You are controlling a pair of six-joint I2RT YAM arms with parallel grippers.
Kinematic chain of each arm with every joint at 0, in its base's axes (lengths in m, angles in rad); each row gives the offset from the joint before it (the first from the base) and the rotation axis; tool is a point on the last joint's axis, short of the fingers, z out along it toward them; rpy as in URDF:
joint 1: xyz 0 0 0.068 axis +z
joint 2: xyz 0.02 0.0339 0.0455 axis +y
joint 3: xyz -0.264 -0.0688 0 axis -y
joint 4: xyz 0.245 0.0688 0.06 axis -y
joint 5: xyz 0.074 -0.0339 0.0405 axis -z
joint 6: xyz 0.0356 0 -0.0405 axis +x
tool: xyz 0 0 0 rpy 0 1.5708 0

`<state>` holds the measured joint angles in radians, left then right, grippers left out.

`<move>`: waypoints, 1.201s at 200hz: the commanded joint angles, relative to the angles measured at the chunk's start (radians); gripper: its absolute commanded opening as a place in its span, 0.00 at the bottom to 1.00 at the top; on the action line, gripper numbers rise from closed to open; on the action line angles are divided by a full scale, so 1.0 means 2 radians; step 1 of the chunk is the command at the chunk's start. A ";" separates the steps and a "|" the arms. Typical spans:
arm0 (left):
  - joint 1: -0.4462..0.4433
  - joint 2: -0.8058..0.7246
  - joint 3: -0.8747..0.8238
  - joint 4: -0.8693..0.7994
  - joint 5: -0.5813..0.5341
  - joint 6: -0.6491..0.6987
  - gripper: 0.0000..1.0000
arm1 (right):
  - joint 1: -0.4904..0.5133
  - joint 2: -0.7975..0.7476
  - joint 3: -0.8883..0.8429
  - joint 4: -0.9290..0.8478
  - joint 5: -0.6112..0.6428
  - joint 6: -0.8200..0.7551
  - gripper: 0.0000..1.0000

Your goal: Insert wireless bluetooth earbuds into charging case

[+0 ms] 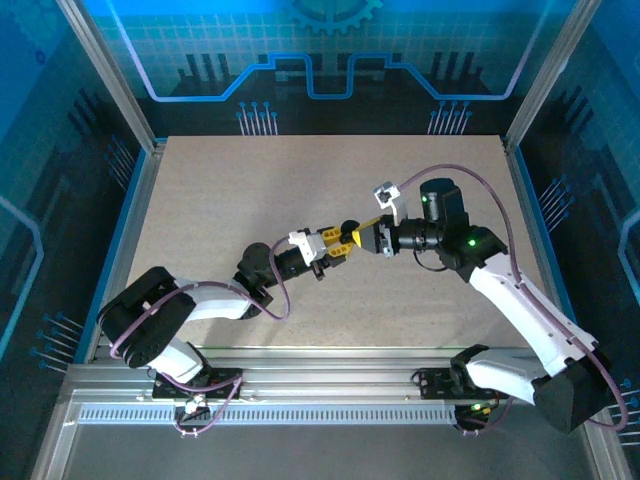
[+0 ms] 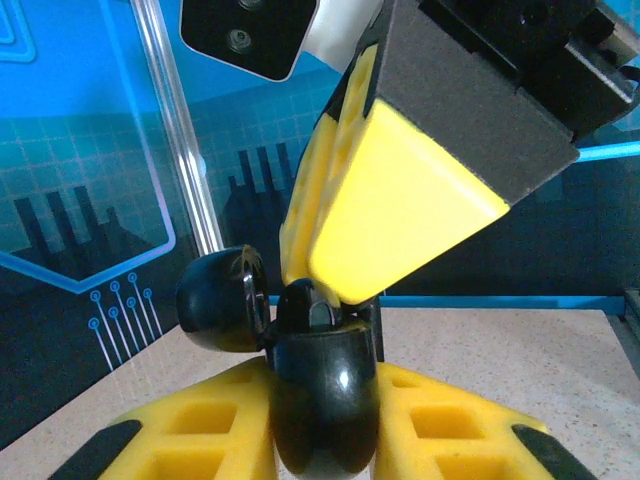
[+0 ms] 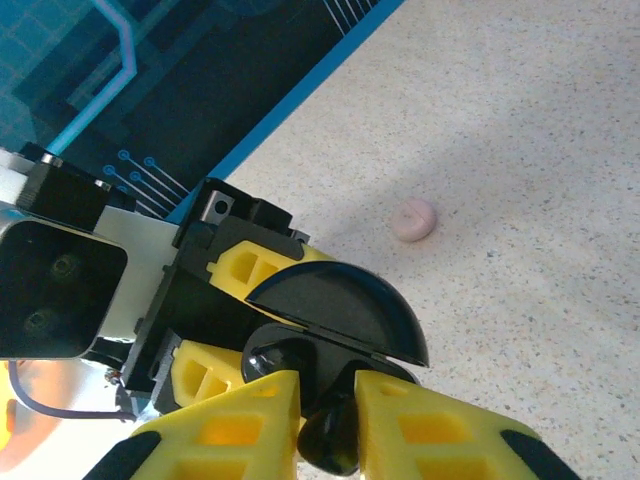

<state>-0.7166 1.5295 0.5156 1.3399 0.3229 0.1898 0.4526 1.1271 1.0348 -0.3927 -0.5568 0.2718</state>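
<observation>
- Step in hand: you are seating a black earbud (image 3: 330, 445) into the black case (image 2: 325, 395), at frame centre in the top view.
- L gripper (image 1: 336, 241) is pinching the case body. R gripper (image 3: 328, 392) is pressing together on the bud.
- Next move, as judged: you are needing fine alignment w/ the cavity before letting go.
- R wrist view is giving you the pinched bud, plus a pale pink piece (image 3: 413, 219) on the table (image 3: 540, 330), upper right.
- L wrist view is giving you the lid (image 2: 222, 300) standing open, mid-left.

At lower centre we see our left gripper (image 2: 325, 430) clamped on a glossy black case (image 2: 325, 390), its round lid (image 2: 220, 300) swung open to the left. From the upper right, the right gripper (image 2: 325, 285) pinches a black earbud (image 2: 312, 305) at the case's mouth.
</observation>
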 commanded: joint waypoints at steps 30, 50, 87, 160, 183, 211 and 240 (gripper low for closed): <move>-0.002 0.011 0.014 0.031 -0.036 0.005 0.24 | -0.001 0.048 0.020 -0.002 0.029 0.034 0.16; -0.002 0.026 0.020 0.031 -0.043 0.006 0.24 | -0.004 0.069 0.022 0.009 0.031 0.045 0.14; 0.002 0.045 0.024 0.031 -0.061 0.003 0.24 | -0.018 0.088 0.024 0.021 0.023 0.056 0.13; 0.006 0.051 0.014 0.032 -0.059 -0.004 0.25 | -0.034 0.060 0.019 0.007 0.018 0.055 0.15; 0.006 0.052 0.012 0.031 -0.051 -0.005 0.25 | -0.035 0.049 0.020 0.010 0.009 0.060 0.15; 0.006 0.054 0.013 0.031 -0.038 -0.009 0.24 | -0.034 0.042 0.019 0.026 -0.003 0.069 0.16; 0.006 0.051 0.014 0.031 -0.033 -0.009 0.24 | -0.030 0.043 0.019 0.040 -0.005 0.076 0.16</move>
<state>-0.7071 1.6253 0.5213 1.3579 0.2222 0.1822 0.3962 1.2251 1.0668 -0.3504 -0.5381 0.4004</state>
